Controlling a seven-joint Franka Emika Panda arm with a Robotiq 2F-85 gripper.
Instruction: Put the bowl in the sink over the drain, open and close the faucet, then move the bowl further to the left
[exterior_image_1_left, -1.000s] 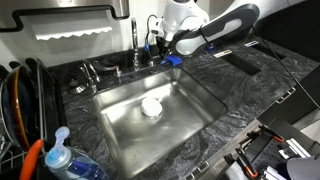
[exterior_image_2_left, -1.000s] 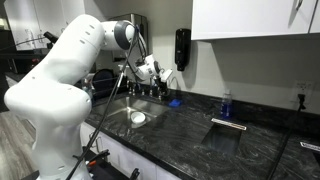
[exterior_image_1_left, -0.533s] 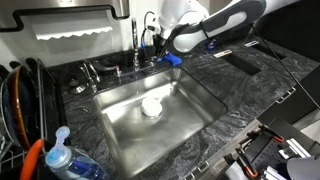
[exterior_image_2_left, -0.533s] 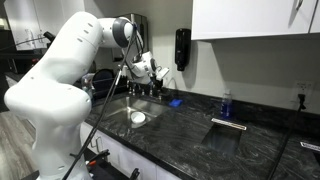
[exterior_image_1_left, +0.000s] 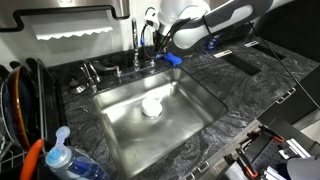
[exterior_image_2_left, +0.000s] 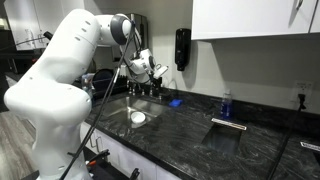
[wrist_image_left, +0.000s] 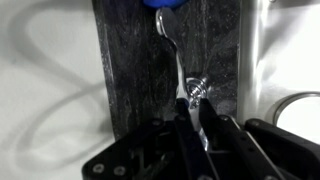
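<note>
now, bowl: small, white, round, shallow; set mid-sink over the hidden drain, placed to catch water.
sink: brushed steel, rounded corners, sunk in the dark marbled tabletop.
faucet: slim chrome; thin lever running between the jaws.
gripper: narrowed about the lever for turning; pinching or slack, cannot tell.

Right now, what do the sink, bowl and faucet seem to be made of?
Sink: brushed stainless steel, with a dull grey sheen.
Bowl: probably glazed ceramic or plastic; it is plain, smooth white.
Faucet: polished chrome-like metal, with bright mirror reflections.
</note>
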